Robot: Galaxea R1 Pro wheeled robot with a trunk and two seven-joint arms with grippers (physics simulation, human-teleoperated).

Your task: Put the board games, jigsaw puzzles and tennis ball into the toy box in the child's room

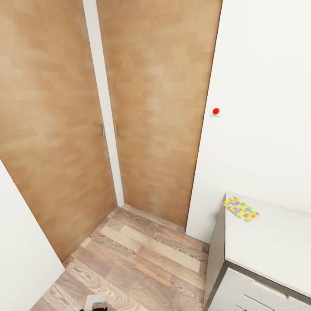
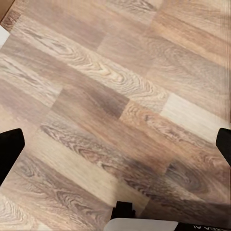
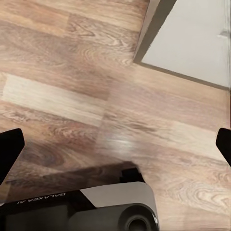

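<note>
Puzzle: one jigsaw puzzle (image 1: pixel 240 208), a thin square in yellow, pink, blue and green, lies flat on the table (image 1: pixel 276 242) at the corner nearest the white wall, one edge slightly over the table's end.
Table: pale grey top, with the front of a white drawer (image 1: pixel 255 296) below it at the frame's lower right; the rest runs out of frame.
Toy box: no container shows here, so what it holds cannot be told.
Left gripper: its camera looks down at the wood floor (image 1: pixel 142 263); the left gripper (image 2: pixel 115 147) has its dark fingertips far apart at the picture's two sides, nothing between them.
Right gripper: the right gripper (image 3: pixel 115 144) is likewise spread wide and empty, above floor planks, with the foot of the table's grey side panel (image 3: pixel 192 38) close by.
Surroundings: two wooden closet doors (image 1: pixel 151 108) fill the corner ahead; a small red button (image 1: pixel 216 111) sits on the wall above the table.
Step in hand: my guess is the robot is on its way, turning towards the table.
Doing it well: bring the base square to the table, keeping clear of its end panel, until the puzzle sits well within an arm's reach. Being thin and flat, it will likely need sliding to the edge for a grip.
</note>
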